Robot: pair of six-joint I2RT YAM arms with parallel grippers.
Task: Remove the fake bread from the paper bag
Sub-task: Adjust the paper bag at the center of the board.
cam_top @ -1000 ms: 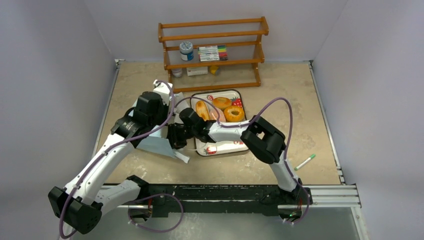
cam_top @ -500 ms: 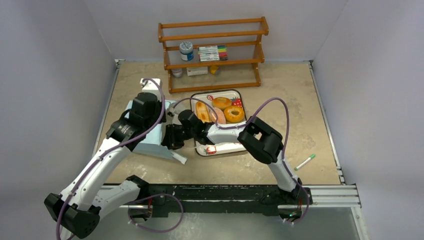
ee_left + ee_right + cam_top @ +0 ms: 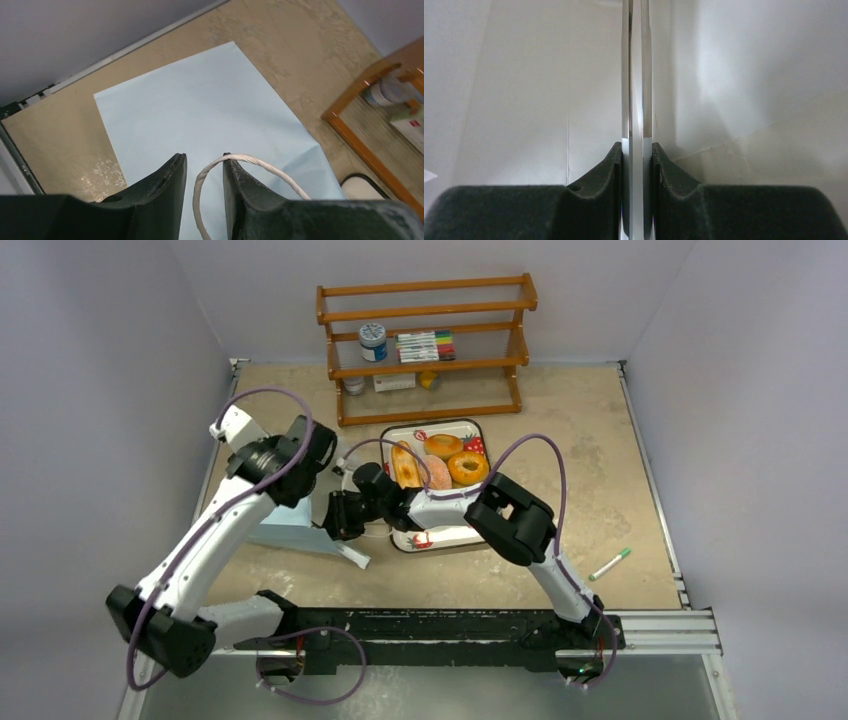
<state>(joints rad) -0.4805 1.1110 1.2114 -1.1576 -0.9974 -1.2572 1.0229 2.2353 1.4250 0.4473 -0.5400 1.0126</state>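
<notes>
The light blue paper bag [image 3: 285, 533] lies on its side left of the tray and fills the left wrist view [image 3: 200, 110]. My left gripper [image 3: 318, 462] [image 3: 204, 157] hangs well above it, narrowly open, with the white cord handle [image 3: 260, 162] looped over one finger. My right gripper [image 3: 338, 517] [image 3: 637, 145] is at the bag's mouth, shut on a thin edge of the bag's white wall [image 3: 524, 100]. On the strawberry-print tray [image 3: 455, 535] lie the golden loaf [image 3: 405, 465], two orange-brown rings [image 3: 443, 445] [image 3: 467, 467] and the pinkish oval [image 3: 435, 473]. The speckled bun is not in view.
A wooden shelf [image 3: 425, 340] stands at the back with a jar [image 3: 372, 340] and markers [image 3: 425, 345]; its corner shows in the left wrist view [image 3: 360, 135]. A green pen [image 3: 610, 564] lies at the front right. Walls close in on the left, right and back.
My left arm has swung its elbow back and slightly to the right, turning the gripper over the bag. The right gripper has shifted slightly left. The bag lies lower and flatter.
</notes>
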